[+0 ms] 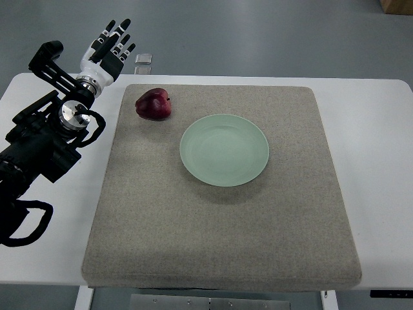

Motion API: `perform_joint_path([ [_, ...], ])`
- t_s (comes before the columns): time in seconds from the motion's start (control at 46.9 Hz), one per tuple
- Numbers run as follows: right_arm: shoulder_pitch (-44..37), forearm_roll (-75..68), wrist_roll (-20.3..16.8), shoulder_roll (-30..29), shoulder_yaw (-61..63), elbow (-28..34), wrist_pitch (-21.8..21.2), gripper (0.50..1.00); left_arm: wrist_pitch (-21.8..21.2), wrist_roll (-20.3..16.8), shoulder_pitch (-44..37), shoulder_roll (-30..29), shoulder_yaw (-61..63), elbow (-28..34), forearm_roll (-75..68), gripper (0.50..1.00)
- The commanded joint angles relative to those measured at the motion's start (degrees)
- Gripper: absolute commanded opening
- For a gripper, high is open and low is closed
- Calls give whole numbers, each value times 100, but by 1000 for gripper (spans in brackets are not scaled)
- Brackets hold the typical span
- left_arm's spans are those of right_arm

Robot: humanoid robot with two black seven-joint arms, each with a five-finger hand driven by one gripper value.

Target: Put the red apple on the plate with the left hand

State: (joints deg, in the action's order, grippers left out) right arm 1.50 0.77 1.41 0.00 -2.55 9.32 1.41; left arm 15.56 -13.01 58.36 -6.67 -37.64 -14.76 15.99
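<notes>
Top view, looking steeply down on a white surface (377,129) that is carrying a big grey mat (219,232). The apple (153,104) is dark red and is sitting on the mat near its far left corner, stem dimple facing up and to the right, nothing touching it. The plate (224,150) is pale green, round, lying flat on the mat right of and a bit nearer than the apple; the two are close but apart, with a strip of mat showing between them. The plate is holding nothing. The left hand (108,50) is coming in from the left edge on a black arm (39,152) with loose black cables looping beside it. The hand is hovering up at the far left, off the mat, over the surface's far edge and the grey floor (258,32) beyond. Its fingers (119,29) are spread and straight, pointing away toward the far side, gripping nothing. White palm shell, black fingertips. The hand is sitting left of and beyond the apple, clearly apart from it. A small grey square thing (144,59) is lying just right of the fingers on the floor side; can't tell what it is. A brown box corner (397,6) is showing at the top right. The apple is not yet on the plate.
</notes>
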Motion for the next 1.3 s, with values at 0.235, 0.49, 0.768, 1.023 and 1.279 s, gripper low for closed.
perform_joint_path([
  [0.235, 0, 2, 0, 0, 0, 0, 0, 964, -88, 0, -17, 26, 64, 8, -52, 999],
  [0.49, 0, 2, 0, 0, 0, 0, 0, 964, -9, 71, 18, -27, 99, 0, -79, 996],
  [0.768, 0, 2, 0, 0, 0, 0, 0, 964, 0, 71, 264, -220, 696, 0, -1132, 996],
  [1.023, 0, 2, 0, 0, 0, 0, 0, 964, 35, 62, 598, -571, 1075, -272, -3189, 996],
  [1.279, 0, 2, 0, 0, 0, 0, 0, 964, 88, 62, 1002, -1151, 2005, -879, -4191, 994],
])
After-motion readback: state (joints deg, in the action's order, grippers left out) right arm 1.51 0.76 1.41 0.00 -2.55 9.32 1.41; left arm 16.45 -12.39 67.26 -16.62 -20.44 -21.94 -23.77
